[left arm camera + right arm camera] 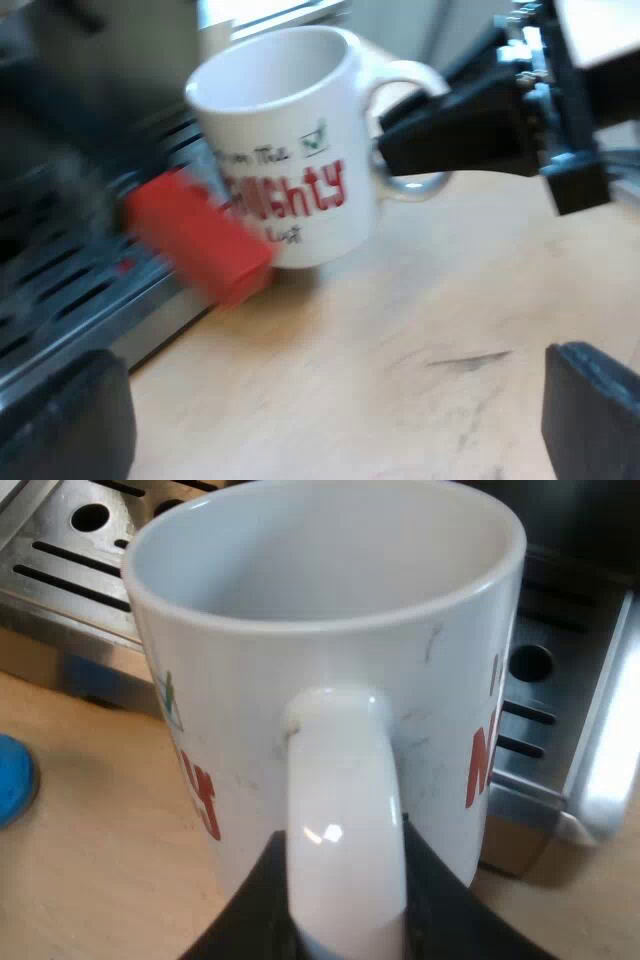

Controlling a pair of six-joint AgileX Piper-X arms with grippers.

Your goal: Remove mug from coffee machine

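Well, espresso machine (90,570): its slotted metal drip tray stood just behind the mug.
Table (420,330): pale wood ran up to the tray's edge.
Mug (290,150): white ceramic with red lettering, empty and slightly tilted, it sat off the tray over the wood; whether its base touched the table could not be told.
Handling: probably stiff, glazed and slippery, fairly light while empty, and likely to chip if knocked against the metal tray.
Best hold: the handle loop (345,800), which gave the only narrow, pinchable part.
Right gripper (345,925): its black fingers (250,905) were closed on the lower handle, one on each side.
Left gripper (325,420): spread wide with nothing between the fingers, low over the table and well apart from the mug.
Red handle end (200,235): it stuck out in front of the mug's lower wall in the left wrist view, at the tray's edge.
Blue tamper (12,780): it rested on the wood near the tray.
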